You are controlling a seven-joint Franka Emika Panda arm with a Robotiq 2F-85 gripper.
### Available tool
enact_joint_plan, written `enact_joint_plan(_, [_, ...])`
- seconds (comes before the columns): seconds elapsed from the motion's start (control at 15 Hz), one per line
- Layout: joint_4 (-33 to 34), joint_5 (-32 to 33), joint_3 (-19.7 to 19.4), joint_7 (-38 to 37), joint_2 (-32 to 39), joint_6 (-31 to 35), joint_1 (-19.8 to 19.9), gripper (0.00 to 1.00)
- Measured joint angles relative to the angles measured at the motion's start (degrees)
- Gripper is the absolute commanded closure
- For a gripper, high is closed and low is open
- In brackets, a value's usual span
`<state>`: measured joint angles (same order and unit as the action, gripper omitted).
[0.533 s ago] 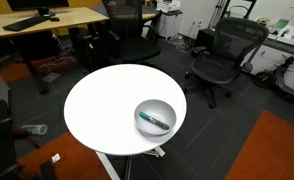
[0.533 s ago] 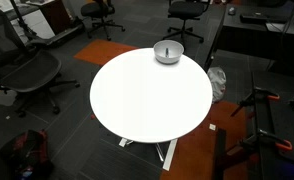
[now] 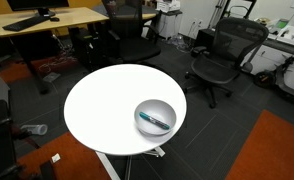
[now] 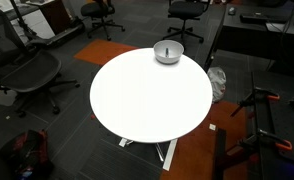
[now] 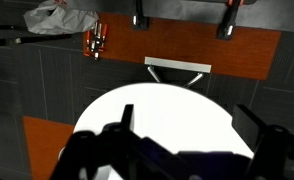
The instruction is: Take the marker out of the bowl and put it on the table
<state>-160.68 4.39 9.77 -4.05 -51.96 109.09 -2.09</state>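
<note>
You are risking shoving the bowl [image 3: 143, 108] off the table [image 3: 102, 110]: it is sitting near the edge at four o'clock, and a finger clipping its rim would do it. The marker [image 3: 155, 120] is lying inside. Your gripper [image 5: 187, 115], fingers spread apart, is hanging high above, with the bowl only partly in the wrist view.

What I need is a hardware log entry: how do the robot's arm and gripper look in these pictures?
Only the wrist view shows any of it. The gripper is a black, out-of-focus silhouette along the bottom edge, with two chunky, angular jaws built from linked bars. No cables, markings or other colours can be made out, apart from a dark bluish tint in the middle. Neither exterior view shows any part of the robot.
</note>
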Motion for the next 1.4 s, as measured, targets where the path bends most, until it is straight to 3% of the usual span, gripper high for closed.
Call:
enact_joint_plan(0.53, [1.7,0.0,-0.7,-2.6,3.4,4.6,1.4,0.0])
enact_joint_plan(1.0, [6.0,0.4,-1.9,-10.1,15.6,16.4,8.2,0.0])
enact_joint_plan(1.4, [14.0,2.1,-3.9,-18.1,28.4,22.8,13.5,0.0])
